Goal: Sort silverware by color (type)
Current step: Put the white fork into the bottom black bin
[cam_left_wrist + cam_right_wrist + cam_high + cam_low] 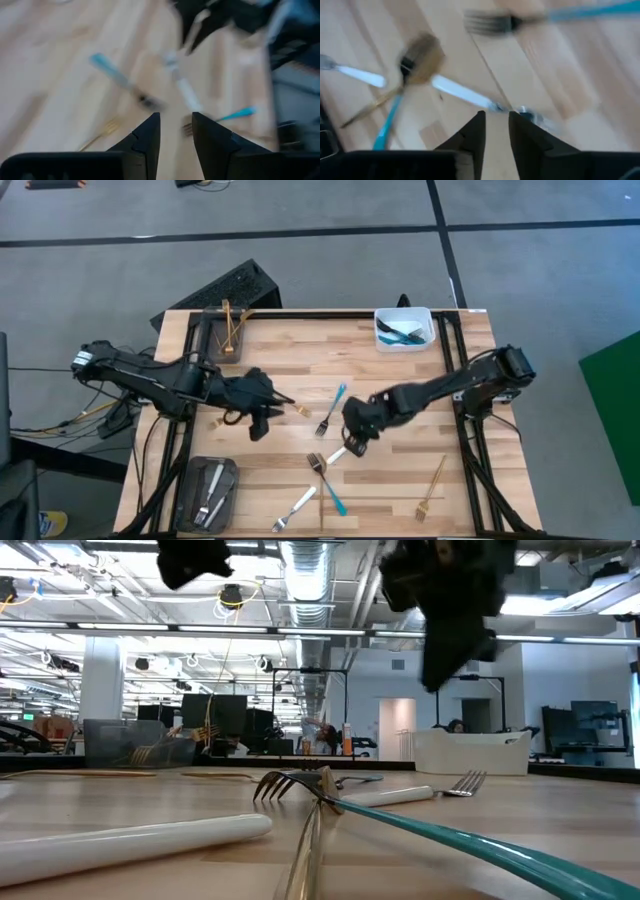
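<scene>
A: Left gripper (262, 420)?
B: Over the table's (390, 500) left-middle, fingers (145, 142) parted by a narrow gap, nothing between them. Released.
A: Right gripper (357, 438)?
B: Near mid-table, just above the white-handled fork (336, 453). Fingers (472, 135) slightly apart, gripping nothing; fork's neck right ahead of the tips in the wrist view.
A: Silverware still loose?
B: Blue fork (331, 408) just left of the right gripper. Small heap below it: white-handled fork, a second blue fork (334, 496) and a gold piece (321, 480) crossed together. White fork (294, 509) near the front edge. Gold fork (432, 487) alone at front right. Small gold fork (214, 422) under the left arm.
A: Already sorted?
B: Gold pieces in the back-left tray (205, 342). Silver ones in the front-left tray (190, 480). Blue ones in the white bin (429, 320) at back right.
A: Low view?
B: Fork tines (285, 783) crossed up close, white handle (130, 837) and teal handle (470, 837) in front.
</scene>
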